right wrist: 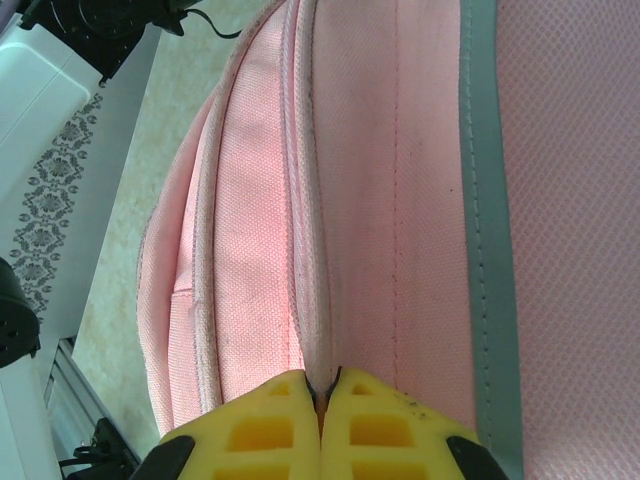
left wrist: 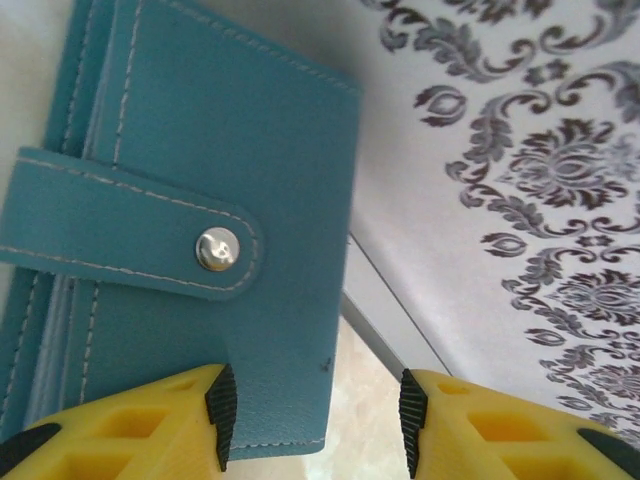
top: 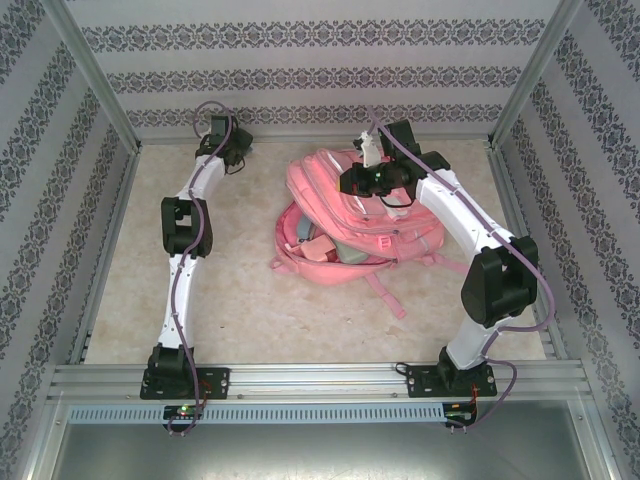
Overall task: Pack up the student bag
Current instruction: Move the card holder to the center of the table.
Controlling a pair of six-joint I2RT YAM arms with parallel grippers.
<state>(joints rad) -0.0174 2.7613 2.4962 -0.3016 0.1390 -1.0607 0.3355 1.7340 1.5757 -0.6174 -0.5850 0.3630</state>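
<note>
The student bag (top: 345, 215), a large pink backpack, lies in the middle of the table with its mouth gaping toward the left and its straps trailing to the front. My right gripper (top: 352, 183) is at the bag's far top edge. In the right wrist view its yellow fingers (right wrist: 322, 385) are shut on a pale piped seam of the student bag (right wrist: 400, 200). My left gripper (top: 240, 150) is at the back left by the wall. It (left wrist: 316, 420) stands open over the lower corner of a teal snap wallet (left wrist: 200, 200), with a gap between the right pad and the wallet.
The patterned back wall (left wrist: 520, 180) and its grey base rail (left wrist: 390, 320) run right beside the wallet. Pale items (top: 318, 245) show inside the bag's open mouth. Metal frame rails (top: 300, 375) edge the table.
</note>
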